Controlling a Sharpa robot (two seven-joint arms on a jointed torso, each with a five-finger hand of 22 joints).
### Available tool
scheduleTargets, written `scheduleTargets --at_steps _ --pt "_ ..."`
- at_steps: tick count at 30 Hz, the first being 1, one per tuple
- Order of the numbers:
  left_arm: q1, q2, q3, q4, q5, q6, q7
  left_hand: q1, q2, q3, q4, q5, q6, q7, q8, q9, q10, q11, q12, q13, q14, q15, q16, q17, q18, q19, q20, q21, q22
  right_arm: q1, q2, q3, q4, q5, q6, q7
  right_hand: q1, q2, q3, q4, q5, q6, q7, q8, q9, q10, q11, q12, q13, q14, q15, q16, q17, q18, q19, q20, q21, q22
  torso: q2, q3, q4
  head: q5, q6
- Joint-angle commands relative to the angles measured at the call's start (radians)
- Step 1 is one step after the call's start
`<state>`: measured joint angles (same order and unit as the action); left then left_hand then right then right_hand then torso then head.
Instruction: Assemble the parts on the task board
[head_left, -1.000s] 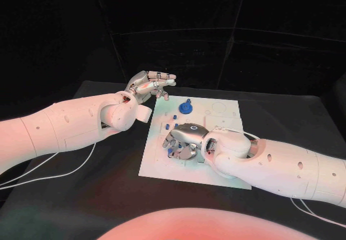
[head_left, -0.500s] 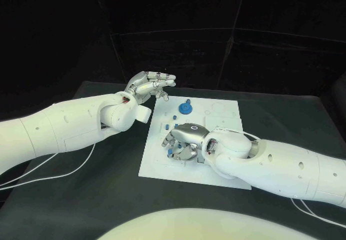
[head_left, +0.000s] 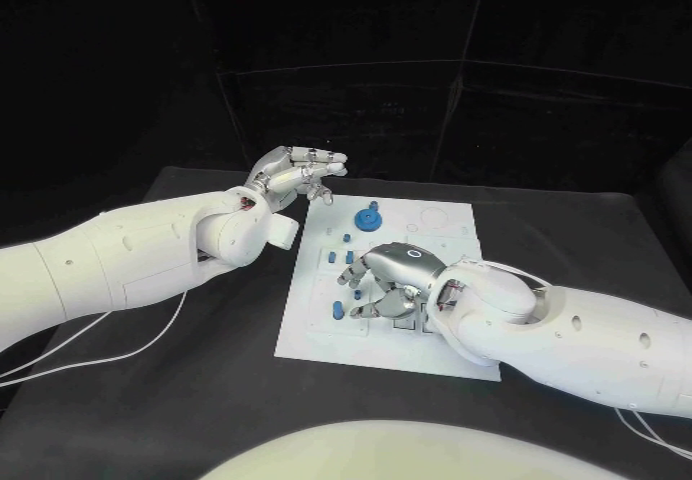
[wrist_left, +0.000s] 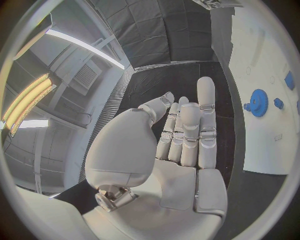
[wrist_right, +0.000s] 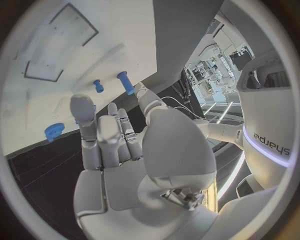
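I see the black table (head_left: 173, 370) spreading out under everything, its dark top reaching well to both sides in my head view. A thin white cable (head_left: 101, 352) lies on it near the left edge, curving loosely across the surface, and another white cable (head_left: 645, 432) lies at the lower right corner. Behind the table I see a black curtain (head_left: 476, 110) hanging as a backdrop.

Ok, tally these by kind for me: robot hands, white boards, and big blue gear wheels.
Robot hands: 2, the left robot hand and the right robot hand
White task board: 1
Blue gear: 1
Total: 4
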<state>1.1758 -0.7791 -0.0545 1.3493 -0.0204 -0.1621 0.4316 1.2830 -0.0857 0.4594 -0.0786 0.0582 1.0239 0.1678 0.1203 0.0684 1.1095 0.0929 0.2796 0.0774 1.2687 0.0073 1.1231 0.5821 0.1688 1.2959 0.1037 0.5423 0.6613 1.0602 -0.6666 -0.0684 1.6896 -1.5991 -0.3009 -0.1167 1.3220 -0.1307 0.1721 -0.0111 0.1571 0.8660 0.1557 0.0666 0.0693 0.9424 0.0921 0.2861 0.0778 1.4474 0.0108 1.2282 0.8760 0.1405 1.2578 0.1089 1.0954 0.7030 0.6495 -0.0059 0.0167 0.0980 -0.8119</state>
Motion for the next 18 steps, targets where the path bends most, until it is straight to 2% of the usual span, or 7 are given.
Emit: scheduleTargets --at_steps 1,3,7,10,11,14,18 --pt "0.001 -0.002 0.000 -0.001 0.001 0.013 0.003 -0.005 0.008 -0.005 -0.001 0.002 -0.001 0.003 0.003 -0.001 -0.003 0.001 0.006 0.001 -0.007 0.000 -0.003 -0.001 0.013 -0.008 0.000 -0.006 -0.002 0.021 -0.052 0.006 0.031 0.174 -0.136 0.064 0.019 0.012 -0.021 0.003 0.014 0.023 0.006 0.010 0.003 0.042 -0.001 0.035 0.002 0.006 -0.011 -0.003 0.005 0.010 0.007 -0.007 -0.001 0.000 -0.002 -0.0009 -0.0020 -0.008 0.010" --pt "0.001 -0.004 0.000 0.000 0.001 0.013 0.003 -0.005 0.008 -0.005 -0.001 0.002 -0.001 0.003 0.003 -0.001 -0.003 0.001 0.006 0.001 -0.007 0.000 -0.003 -0.001 0.013 -0.008 0.000 -0.006 -0.002 0.036 -0.097 0.008 0.050 0.276 -0.153 0.067 0.024 0.028 -0.025 0.007 0.025 0.066 0.012 0.030 0.010 0.105 0.000 0.071 0.012 0.016 -0.010 0.016 0.041 0.007 0.023 -0.009 0.013 0.023 -0.003 -0.0013 -0.0029 -0.017 0.022" --pt "0.001 -0.012 0.000 0.003 0.001 0.013 0.002 -0.005 0.008 -0.005 -0.001 0.002 -0.001 0.003 0.003 -0.001 -0.003 0.001 0.006 0.001 -0.007 0.000 -0.003 -0.001 0.013 -0.008 0.000 -0.006 -0.002 0.060 -0.212 0.011 0.088 0.452 -0.103 0.008 -0.004 0.012 -0.072 0.021 0.064 0.153 -0.034 0.094 0.030 0.338 -0.058 0.308 0.156 0.042 -0.053 0.075 0.140 -0.012 0.083 -0.042 0.088 0.142 -0.007 -0.0060 -0.0096 -0.050 0.037" --pt "0.001 -0.019 -0.001 0.006 0.001 0.010 0.001 -0.005 0.008 -0.008 -0.001 0.002 -0.003 0.003 0.004 -0.001 -0.006 0.002 0.007 0.001 -0.010 0.001 -0.005 -0.007 0.013 -0.008 0.000 -0.008 -0.003 0.067 -0.271 0.011 0.099 0.492 -0.069 -0.036 -0.028 0.023 -0.128 0.050 0.095 0.131 -0.051 0.134 0.038 0.376 -0.076 0.752 0.646 0.054 -0.049 0.127 0.227 -0.026 0.107 -0.068 0.126 0.203 -0.009 -0.0088 -0.0161 -0.071 0.044" --pt "0.001 -0.022 -0.002 0.007 0.001 0.010 0.000 -0.005 0.008 -0.008 -0.001 0.002 -0.003 0.003 0.004 -0.001 -0.006 0.002 0.007 0.001 -0.010 0.001 -0.006 -0.009 0.013 -0.008 0.000 -0.008 -0.003 0.068 -0.286 0.011 0.101 0.494 -0.062 -0.046 -0.051 0.025 -0.141 0.066 0.093 0.126 -0.042 0.139 0.039 0.408 -0.068 0.842 0.774 0.056 -0.060 0.136 0.245 -0.028 0.111 -0.064 0.133 0.215 -0.009 -0.0092 -0.0175 -0.083 0.045" --pt "0.001 -0.028 -0.002 0.011 0.001 0.011 -0.004 -0.006 0.008 -0.009 -0.001 0.002 -0.003 0.003 0.005 -0.001 -0.006 0.002 0.008 0.001 -0.014 0.001 -0.010 -0.016 0.013 -0.009 0.001 -0.009 -0.004 0.069 -0.335 0.010 0.104 0.457 -0.049 -0.091 -0.042 0.047 -0.195 0.091 0.104 0.093 -0.038 0.195 0.050 0.438 -0.065 1.062 1.064 0.068 -0.056 0.187 0.341 -0.034 0.126 -0.052 0.161 0.264 -0.009 -0.0111 -0.0245 -0.098 0.049" --pt "0.001 -0.031 -0.004 0.013 0.001 0.012 -0.006 -0.006 0.008 -0.009 -0.001 0.002 -0.003 0.003 0.005 -0.001 -0.007 0.002 0.008 0.001 -0.015 0.001 -0.010 -0.017 0.012 -0.010 0.001 -0.009 -0.004 0.064 -0.373 0.009 0.107 0.379 -0.045 -0.156 -0.024 0.070 -0.220 0.100 0.141 0.093 -0.045 0.244 0.060 0.482 -0.064 1.137 1.191 0.082 -0.061 0.234 0.435 -0.049 0.157 -0.054 0.215 0.356 -0.011 -0.0091 -0.0310 -0.107 0.053"
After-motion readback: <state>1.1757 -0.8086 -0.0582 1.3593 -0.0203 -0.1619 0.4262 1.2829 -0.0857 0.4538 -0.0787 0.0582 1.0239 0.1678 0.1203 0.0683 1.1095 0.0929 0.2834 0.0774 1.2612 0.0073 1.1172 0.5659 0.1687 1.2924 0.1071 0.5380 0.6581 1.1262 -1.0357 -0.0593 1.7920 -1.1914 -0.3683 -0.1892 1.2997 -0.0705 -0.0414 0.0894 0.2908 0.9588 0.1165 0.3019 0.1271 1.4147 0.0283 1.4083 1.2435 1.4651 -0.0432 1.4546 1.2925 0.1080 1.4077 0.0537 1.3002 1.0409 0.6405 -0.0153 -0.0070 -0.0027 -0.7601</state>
